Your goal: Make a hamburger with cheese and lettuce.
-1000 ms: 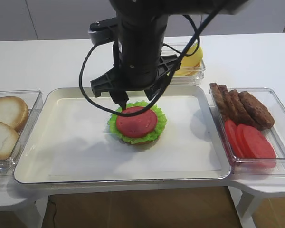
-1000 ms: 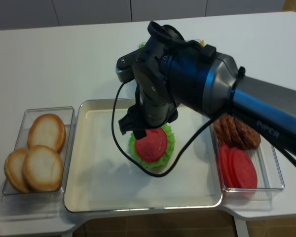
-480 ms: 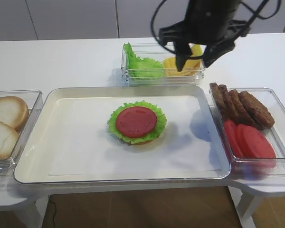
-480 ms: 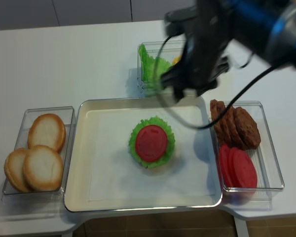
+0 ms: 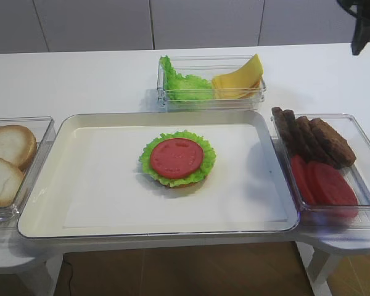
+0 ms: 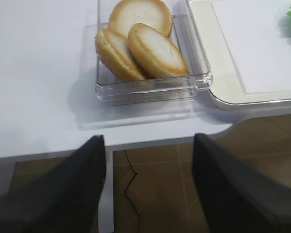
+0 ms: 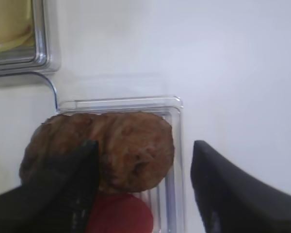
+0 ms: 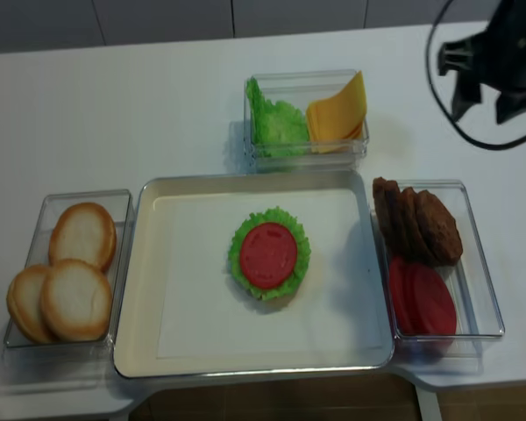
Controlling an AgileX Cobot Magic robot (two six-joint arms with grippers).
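One round hamburger [image 5: 177, 160], green lettuce under a red disc, sits mid-frame on the cream tray [image 5: 98, 185]. Yellow square cheese slices [image 5: 238, 79] lie upper centre. Both black hands [image 7: 140, 184] [image 6: 148, 184] hang spread, empty.

A staged test bench rather than a working kitchen: a bare white table [image 8: 140, 105] before plain pale wall panels [image 5: 92, 24], carrying a cream rectangular tray [image 5: 98, 185] flanked by clear plastic bins [image 8: 473, 263] of glossy replica bun halves [image 6: 155, 48], brown patties [image 5: 320, 139] and red slices [image 8: 421, 298].
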